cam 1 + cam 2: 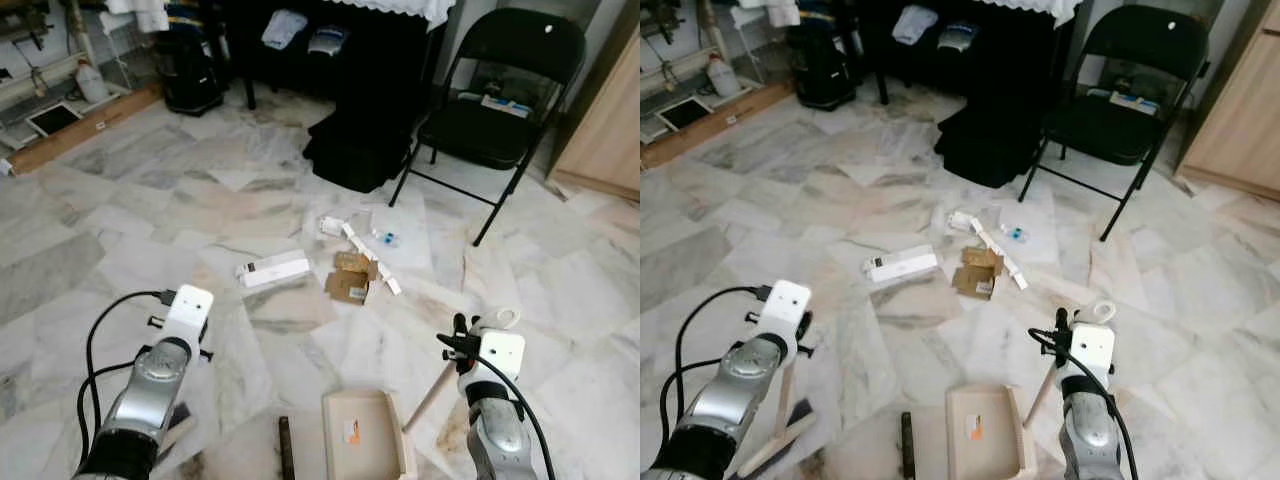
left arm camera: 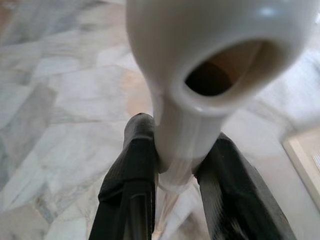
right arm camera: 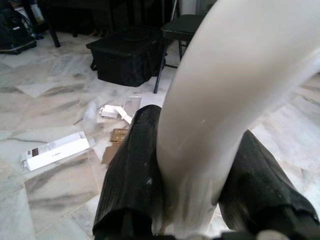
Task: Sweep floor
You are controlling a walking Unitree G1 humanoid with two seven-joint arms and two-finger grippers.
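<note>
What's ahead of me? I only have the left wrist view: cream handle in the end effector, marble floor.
Observer: Litter lies on the floor ahead: a white box and brown cardboard scraps.
Operator: Where's the dustpan?
Observer: The dustpan sits on the floor between the arms, nearer than the litter. The right end effector is shut on the dustpan handle.
Operator: Anything beyond the litter?
Observer: A black folding chair stands beyond it to the right, with a black case on the floor beside it.

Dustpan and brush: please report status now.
Left gripper shut on brush handle. Right gripper shut on dustpan handle. Litter ahead, unswept.
</note>
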